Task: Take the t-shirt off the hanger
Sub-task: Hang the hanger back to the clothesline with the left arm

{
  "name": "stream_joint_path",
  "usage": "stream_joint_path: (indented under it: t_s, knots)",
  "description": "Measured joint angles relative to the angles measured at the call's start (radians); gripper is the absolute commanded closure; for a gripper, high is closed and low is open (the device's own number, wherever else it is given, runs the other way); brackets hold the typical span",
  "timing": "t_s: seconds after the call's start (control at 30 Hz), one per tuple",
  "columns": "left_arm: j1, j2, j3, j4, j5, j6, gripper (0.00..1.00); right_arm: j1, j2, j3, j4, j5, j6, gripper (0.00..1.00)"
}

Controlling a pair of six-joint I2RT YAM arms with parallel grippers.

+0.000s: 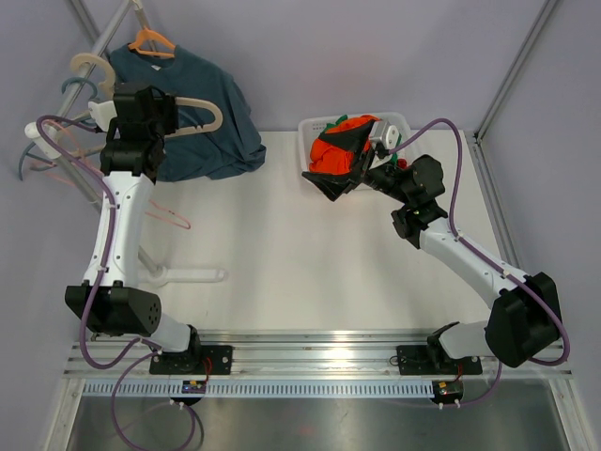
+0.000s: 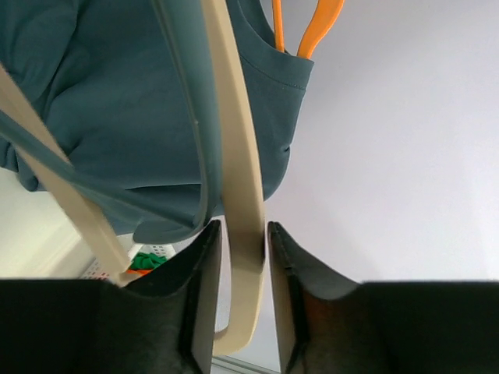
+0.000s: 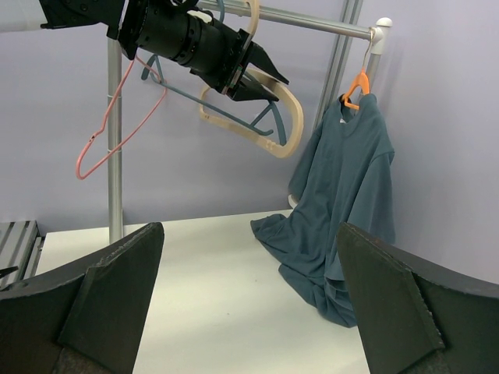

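My left gripper (image 2: 243, 257) is clamped on the curved cream plastic hanger (image 2: 234, 140), up at the far left by the metal rail (image 3: 312, 22). The dark teal t-shirt (image 1: 225, 132) hangs beside it on the orange plastic hanger (image 1: 152, 42), with its lower folds lying on the white table (image 1: 282, 244). My right gripper (image 3: 249, 234) is spread wide and holds nothing, by the white plastic basket (image 1: 402, 120) of clothes at the far right.

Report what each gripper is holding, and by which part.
Left gripper is shut on the beige plastic hanger, gripping one of its arms between the fingers. Right gripper is open and holds nothing.
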State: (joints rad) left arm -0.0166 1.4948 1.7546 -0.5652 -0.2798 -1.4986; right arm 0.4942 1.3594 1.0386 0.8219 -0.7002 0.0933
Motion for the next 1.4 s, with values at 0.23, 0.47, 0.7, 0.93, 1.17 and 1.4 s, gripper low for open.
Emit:
stream_joint_path:
  t_s: [0.23,0.47,0.7,0.93,1.17,1.4]
  knots:
    - [0.0,-0.04,-0.064,0.05,0.004,0.013,0.51,0.0,-0.001,0.0,0.0,0.0,0.0,0.01]
    - [0.0,-0.068,-0.097,0.071,0.004,0.021,0.45,0.0,-0.001,0.0,0.0,0.0,0.0,0.01]
    - [0.0,-0.109,-0.132,0.085,0.029,0.036,0.38,0.0,-0.001,0.0,0.0,0.0,0.0,0.0]
    - [0.0,-0.169,-0.189,0.119,0.071,0.06,0.3,0.0,-0.003,0.0,0.0,0.0,0.0,0.01]
    - [0.0,-0.252,-0.271,0.177,0.122,0.083,0.21,0.0,-0.008,-0.001,0.0,-0.001,0.0,0.0]
    - [0.001,-0.358,-0.359,0.214,0.132,0.086,0.16,0.0,-0.009,-0.002,0.0,-0.001,0.0,0.01]
